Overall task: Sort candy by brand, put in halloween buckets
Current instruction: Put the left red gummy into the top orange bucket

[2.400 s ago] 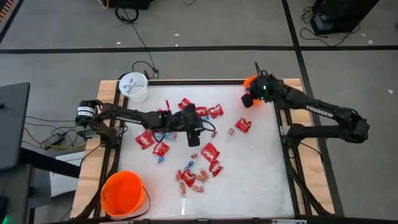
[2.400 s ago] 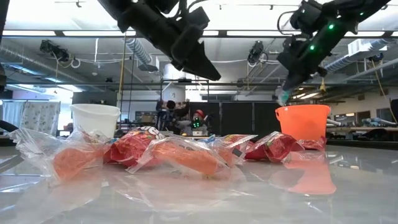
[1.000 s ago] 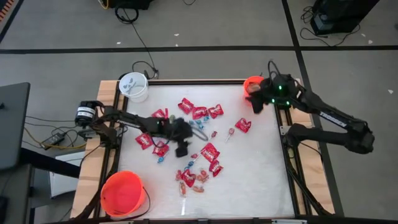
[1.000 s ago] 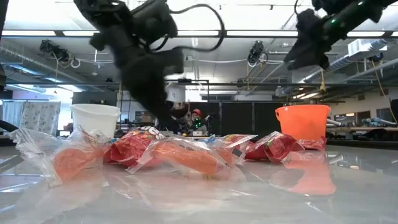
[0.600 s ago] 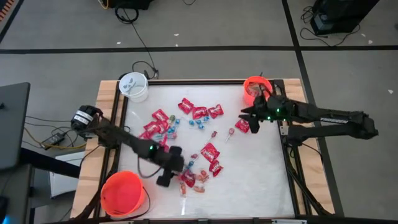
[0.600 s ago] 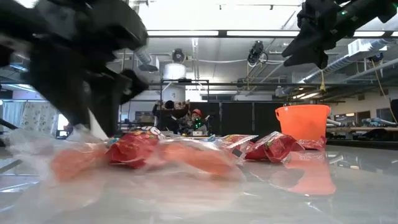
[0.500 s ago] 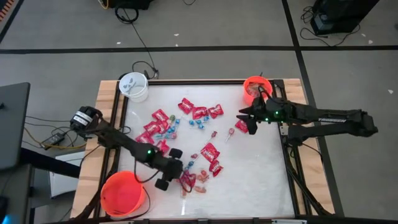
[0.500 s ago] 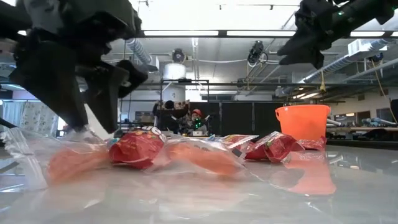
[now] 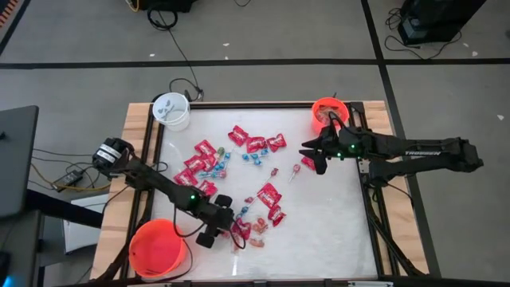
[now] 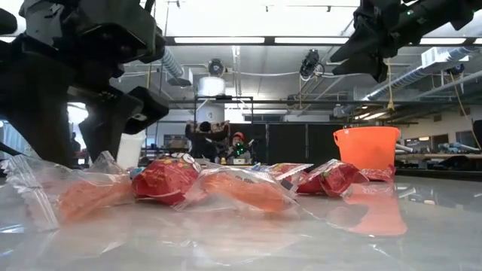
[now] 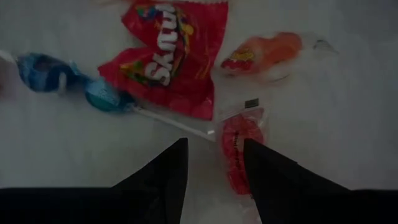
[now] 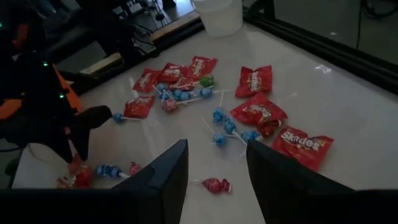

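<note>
Near the front of the surface (image 9: 335, 215), my left gripper (image 9: 213, 231) hangs low over the lower group of candy (image 9: 259, 215), between it and the large orange bucket (image 9: 158, 249) at the front left corner. I judge it is placed there to take one piece and carry it a short way to that bucket. Its fingers (image 11: 163, 180) are released and hold nothing. Between them, the left wrist view shows bare surface and the end of a white stick. A small red clear-wrapped sweet (image 11: 238, 143) lies just beside one finger.

My right gripper (image 9: 312, 155) is above the surface near the small orange bucket (image 9: 327, 113) at the far right corner. It hovers over one red packet (image 9: 308, 163). Its fingers (image 12: 168, 177) are also released and empty, and they point across the surface to the main scatter. I think it is choosing a next piece there.

The white bucket (image 9: 171, 110) stands at the far left corner, well apart from both arms. Most candy is not yet sorted and lies in the middle.

For writing, the red packet (image 11: 173, 55) in the left wrist view shows large white letters, "SKITT", so I read it as Skittles. In the right wrist view another red packet (image 12: 303, 144) seems to read "Skittles" too. The blue lollipops (image 11: 68, 81) show no label that I can read. The right arm carries the word "TROSSEN" (image 9: 422, 153).
</note>
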### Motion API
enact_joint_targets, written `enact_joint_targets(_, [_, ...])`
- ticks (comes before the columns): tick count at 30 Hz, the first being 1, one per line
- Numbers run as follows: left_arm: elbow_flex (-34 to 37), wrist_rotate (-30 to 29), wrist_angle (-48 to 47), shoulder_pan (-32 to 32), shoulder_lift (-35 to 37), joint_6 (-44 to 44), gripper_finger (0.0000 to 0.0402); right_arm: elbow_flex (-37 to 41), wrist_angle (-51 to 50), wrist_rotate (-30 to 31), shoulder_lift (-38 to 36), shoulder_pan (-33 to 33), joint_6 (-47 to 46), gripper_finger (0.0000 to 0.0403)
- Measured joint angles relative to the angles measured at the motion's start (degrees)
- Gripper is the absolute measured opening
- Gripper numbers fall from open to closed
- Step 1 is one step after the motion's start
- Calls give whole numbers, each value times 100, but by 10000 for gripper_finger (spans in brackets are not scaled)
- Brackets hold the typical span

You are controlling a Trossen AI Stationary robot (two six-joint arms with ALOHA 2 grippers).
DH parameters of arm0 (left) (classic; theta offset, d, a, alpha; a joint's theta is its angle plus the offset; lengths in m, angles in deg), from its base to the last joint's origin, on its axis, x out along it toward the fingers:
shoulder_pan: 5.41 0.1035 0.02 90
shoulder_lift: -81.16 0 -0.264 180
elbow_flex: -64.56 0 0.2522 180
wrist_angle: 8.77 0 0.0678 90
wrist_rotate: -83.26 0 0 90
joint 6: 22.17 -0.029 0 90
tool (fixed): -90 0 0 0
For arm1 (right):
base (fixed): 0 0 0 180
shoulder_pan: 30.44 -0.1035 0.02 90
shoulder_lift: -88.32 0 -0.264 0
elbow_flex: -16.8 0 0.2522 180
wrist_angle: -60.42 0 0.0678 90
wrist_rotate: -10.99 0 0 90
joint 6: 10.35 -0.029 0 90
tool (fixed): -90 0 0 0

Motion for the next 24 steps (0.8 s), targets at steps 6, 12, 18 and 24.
enact_joint_targets(6, [-176,34,-276,0,11,197,161,0,2,-2,0,-78,0,173])
enact_joint_targets(12, [-863,161,-1604,10,49,529,161,0,28,8,13,-83,-78,173])
enact_joint_targets(18, [-653,408,-1362,-91,-38,756,161,-2,39,-3,109,-83,-106,173])
enact_joint_targets(24, [-418,704,-578,-260,-524,498,161,-2,71,-7,231,-83,-129,173])
